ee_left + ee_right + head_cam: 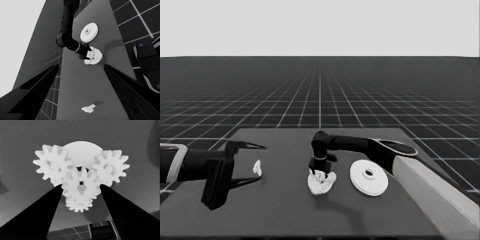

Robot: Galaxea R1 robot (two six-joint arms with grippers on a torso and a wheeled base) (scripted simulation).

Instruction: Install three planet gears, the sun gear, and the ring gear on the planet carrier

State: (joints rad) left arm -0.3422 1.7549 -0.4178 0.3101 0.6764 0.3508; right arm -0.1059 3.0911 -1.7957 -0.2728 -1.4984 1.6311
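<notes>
Right gripper (81, 188) clamps the middle gear (81, 185) over the smaller round part (82, 150), three gears (53, 166) around; left gripper (252, 162) parked, fingers spread.

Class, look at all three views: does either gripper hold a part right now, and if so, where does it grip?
The right gripper holds the middle gear by its toothed rim, over the smaller round part. The left gripper holds nothing.
</notes>
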